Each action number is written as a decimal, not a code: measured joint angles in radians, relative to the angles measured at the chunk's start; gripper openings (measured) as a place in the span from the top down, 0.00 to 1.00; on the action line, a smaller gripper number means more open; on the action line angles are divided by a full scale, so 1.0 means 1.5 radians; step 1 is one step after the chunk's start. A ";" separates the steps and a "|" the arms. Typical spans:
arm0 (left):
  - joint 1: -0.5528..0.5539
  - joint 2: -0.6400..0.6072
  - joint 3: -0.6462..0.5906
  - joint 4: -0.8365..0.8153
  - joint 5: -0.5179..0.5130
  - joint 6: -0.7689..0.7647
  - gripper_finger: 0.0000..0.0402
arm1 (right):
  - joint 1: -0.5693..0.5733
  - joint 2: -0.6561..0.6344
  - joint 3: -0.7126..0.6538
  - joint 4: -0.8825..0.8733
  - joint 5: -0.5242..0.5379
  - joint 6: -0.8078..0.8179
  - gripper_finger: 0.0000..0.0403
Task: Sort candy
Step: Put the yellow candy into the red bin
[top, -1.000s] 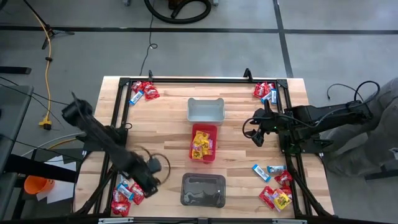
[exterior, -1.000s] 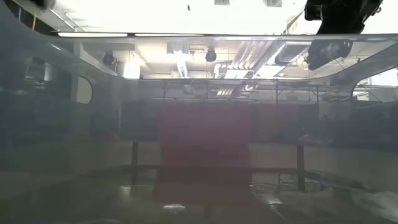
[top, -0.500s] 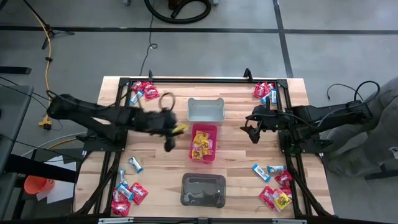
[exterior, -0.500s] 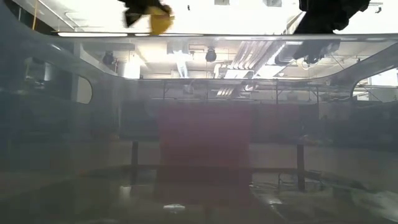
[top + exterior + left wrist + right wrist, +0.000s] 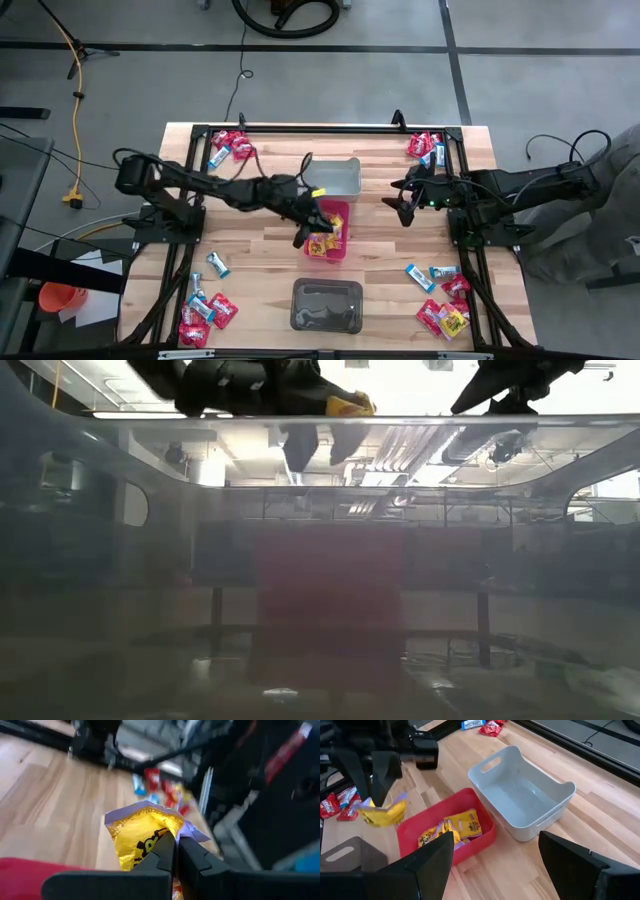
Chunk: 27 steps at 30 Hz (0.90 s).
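Now, table: pale wooden planks (image 5: 250, 250) with visible grain, framed by a dark metal rail.
Pink bin (image 5: 328, 230): smooth rectangular plastic tub at the table's middle, with several crinkled yellow packets (image 5: 461, 827) lying in it.
Grey bin (image 5: 331, 176): pale, glossy, rounded corners with cut-out handles, just behind the pink bin (nothing shows inside it in the right wrist view).
Dark bin (image 5: 326, 305): smoky, rounded rectangle near the table's front edge, in line with the other two.
Left gripper (image 5: 314, 208): reaching from the left side over the pink bin's left rim; its fingers (image 5: 192, 860) are pinched nearly together on a yellow candy packet (image 5: 142, 836), a flat, shiny, wrinkled wrapper with dark print, held in the air above the bin.
Right gripper (image 5: 405, 205): hovering over bare wood to the right of the grey and pink bins, its two dark fingers (image 5: 432, 862) spread wide with nothing between them.
Loose candy: small flat wrapped packets, red, yellow and blue-and-white, clustered at the four corners — back left (image 5: 230, 148), back right (image 5: 427, 147), front left (image 5: 205, 308), front right (image 5: 444, 300) (all well apart from the bins).
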 joint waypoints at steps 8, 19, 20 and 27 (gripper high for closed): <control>-0.011 -0.007 -0.061 0.062 -0.053 -0.022 1.00 | 0.000 0.000 0.000 0.013 0.000 -0.005 0.29; -0.030 -0.007 -0.035 -0.048 -0.080 0.044 0.79 | 0.000 0.000 0.000 0.040 0.000 -0.011 0.29; -0.030 -0.007 -0.028 -0.066 -0.080 0.054 0.75 | 0.000 0.000 0.000 0.040 0.000 -0.011 0.29; -0.026 -0.007 0.032 -0.176 -0.080 0.101 0.51 | 0.000 0.000 0.000 0.044 0.000 -0.011 0.29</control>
